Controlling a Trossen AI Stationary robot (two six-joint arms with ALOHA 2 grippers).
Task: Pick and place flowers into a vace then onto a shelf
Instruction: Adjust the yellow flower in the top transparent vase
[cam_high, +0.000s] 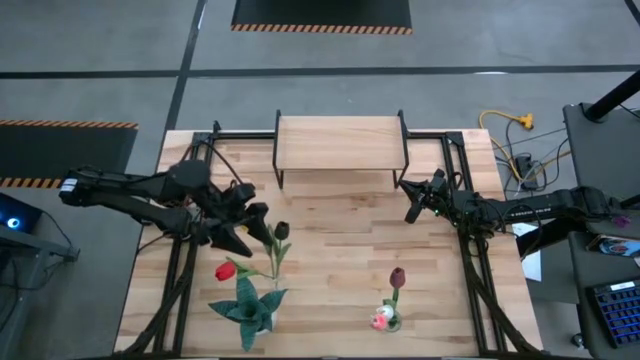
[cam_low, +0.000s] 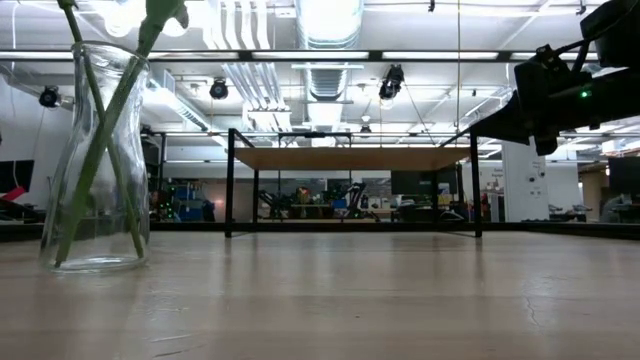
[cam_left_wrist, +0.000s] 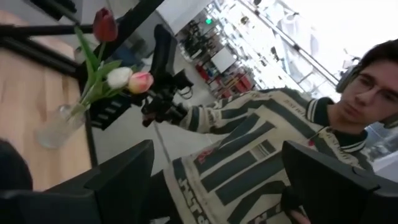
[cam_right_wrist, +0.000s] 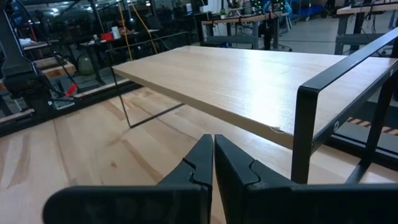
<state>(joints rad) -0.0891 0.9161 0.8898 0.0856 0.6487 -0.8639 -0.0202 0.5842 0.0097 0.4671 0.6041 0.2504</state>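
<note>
A clear glass vase (cam_high: 386, 320) stands near the table's near edge, right of centre, holding a maroon tulip (cam_high: 397, 277) and white-pink heads (cam_left_wrist: 129, 79). In the low view a second glass vase (cam_low: 95, 165) and its green stems show, with the shelf and my right gripper. A black tulip (cam_high: 281, 231) and a red tulip (cam_high: 225, 270) stand in that second vase, left of centre. My left gripper (cam_high: 250, 226) hovers open just left of the black head, and nothing shows between its fingers (cam_left_wrist: 217, 152). My right gripper (cam_high: 410, 207) is shut (cam_right_wrist: 213, 152), by the shelf's (cam_high: 339, 143) right front leg.
A spiky teal star-shaped plant (cam_high: 247, 306) sits near the near edge, below the black and red tulips. Black frame rails (cam_high: 470, 250) run along both table sides. The shelf (cam_low: 350, 158) stands at the far middle. A person in a striped sweater (cam_left_wrist: 249, 155) is beyond the table's edge.
</note>
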